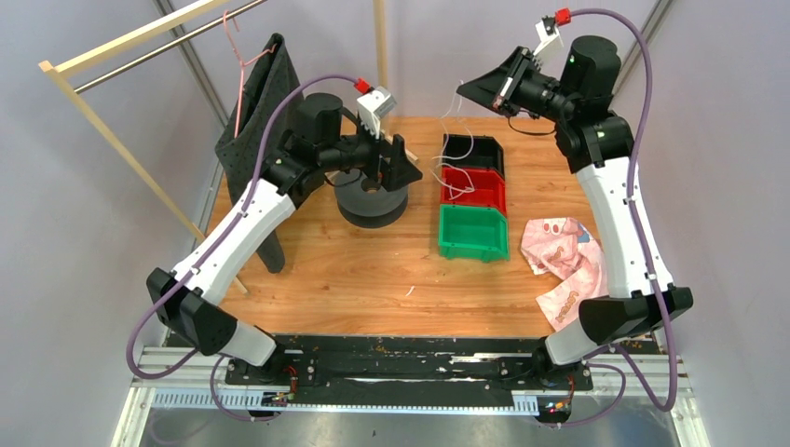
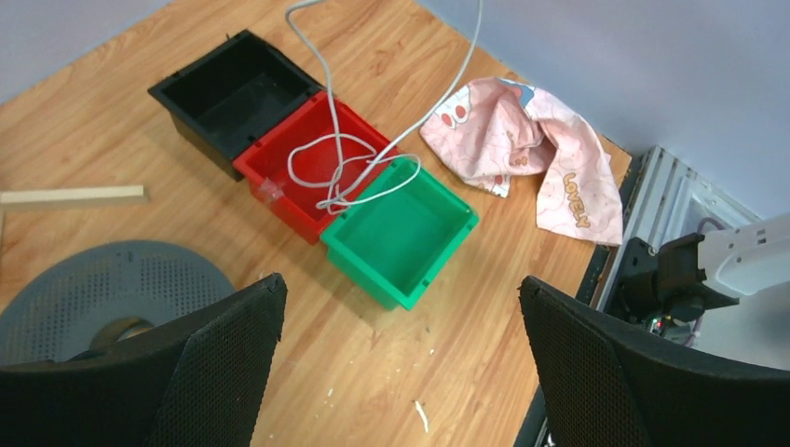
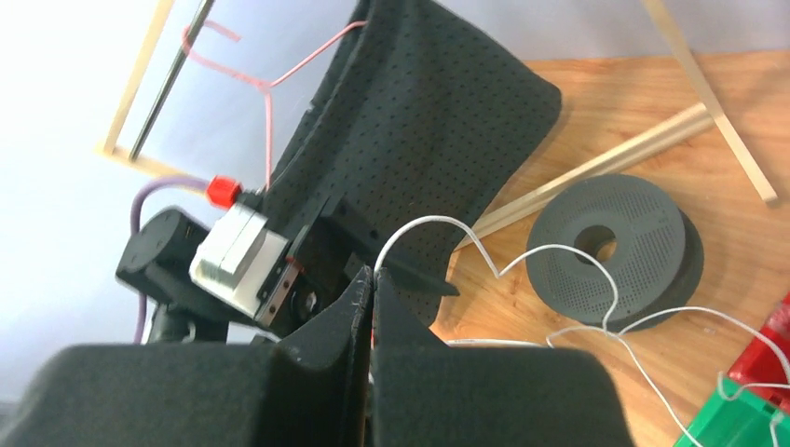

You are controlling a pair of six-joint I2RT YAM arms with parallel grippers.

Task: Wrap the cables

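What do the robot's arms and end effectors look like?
Both the left arm and right arm have white shells and black joints. A thick purple hose runs along each, ending at a red connector. The left end effector and right end effector have broad black fingers with dimpled texture.

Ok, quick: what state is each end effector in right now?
Left end effector: open, holding nothing.
Right end effector: shut on the cable.
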